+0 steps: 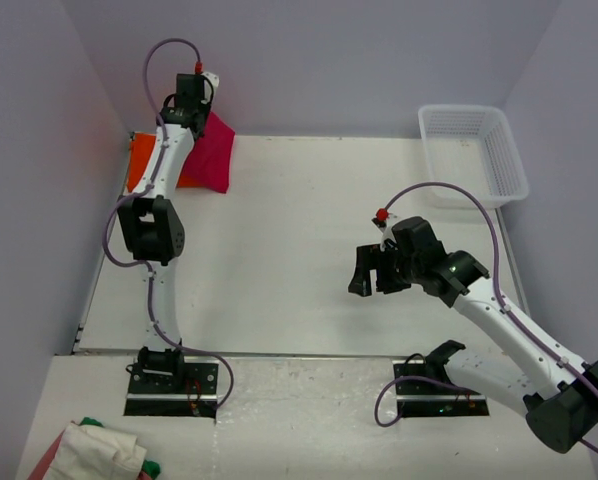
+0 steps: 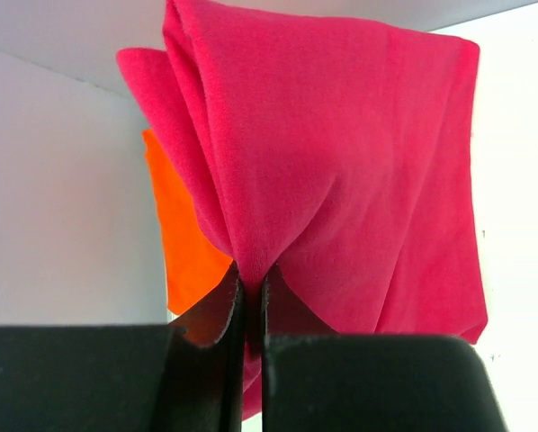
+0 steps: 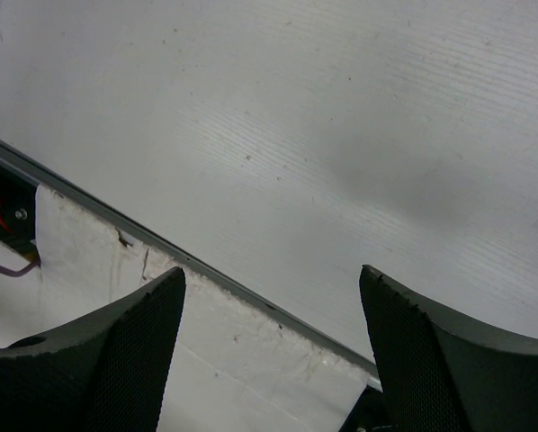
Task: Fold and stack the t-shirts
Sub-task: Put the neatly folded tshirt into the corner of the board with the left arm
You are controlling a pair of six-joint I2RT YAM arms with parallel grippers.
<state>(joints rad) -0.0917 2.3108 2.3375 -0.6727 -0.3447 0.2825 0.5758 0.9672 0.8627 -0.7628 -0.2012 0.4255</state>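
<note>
From above, the left hand (image 1: 194, 100) is at the worktop's (image 1: 299, 250) far left corner, lifting the red shirt (image 1: 209, 155). The shirt's lower part rests on the orange shirt (image 1: 139, 162), which lies flat by the wall. A white basket (image 1: 471, 150) sits far right, and a cloth bundle (image 1: 99, 452) near left.

At the left wrist, the left hand (image 2: 251, 297) has its fingers pinched tight on a fold of the red shirt (image 2: 341, 162), with the orange shirt (image 2: 183, 243) behind.

At the right wrist, the right hand (image 3: 271, 274) gapes wide and holds nothing above the worktop's (image 3: 341, 108) near edge.
</note>
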